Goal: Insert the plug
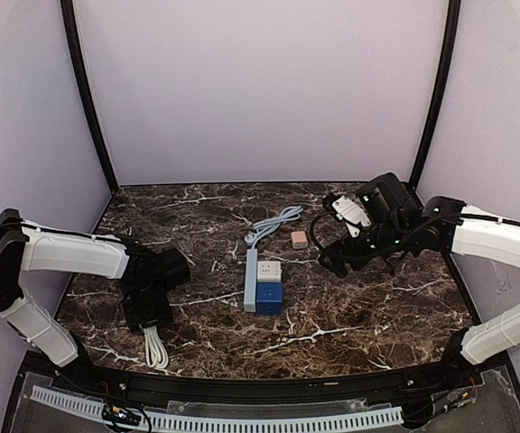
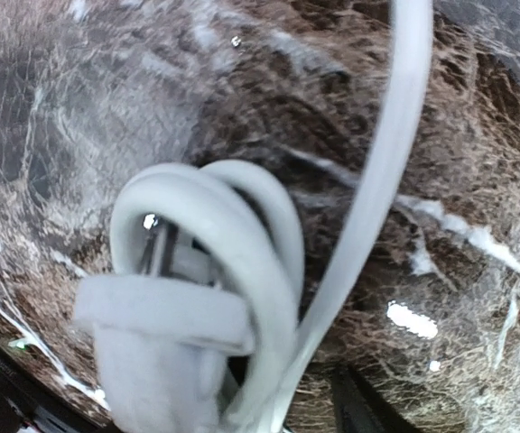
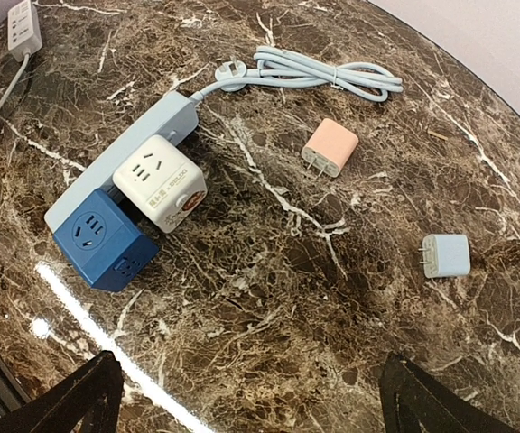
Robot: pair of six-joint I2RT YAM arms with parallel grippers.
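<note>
Plug (image 2: 156,311), wrapped in its looped cord (image 2: 242,221), could snag and slip; I cannot tell whether my left tool (image 1: 149,320) pinches it. My right tool (image 3: 249,365) is spread.

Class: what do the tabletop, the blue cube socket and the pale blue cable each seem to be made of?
The tabletop looks like polished marble or marble-look laminate: white veins, glossy light streak. The blue cube socket seems moulded matt plastic: even colour, crisp edges. The pale blue cable is probably flexible and plastic-sheathed: it lies in bundled loops.
</note>
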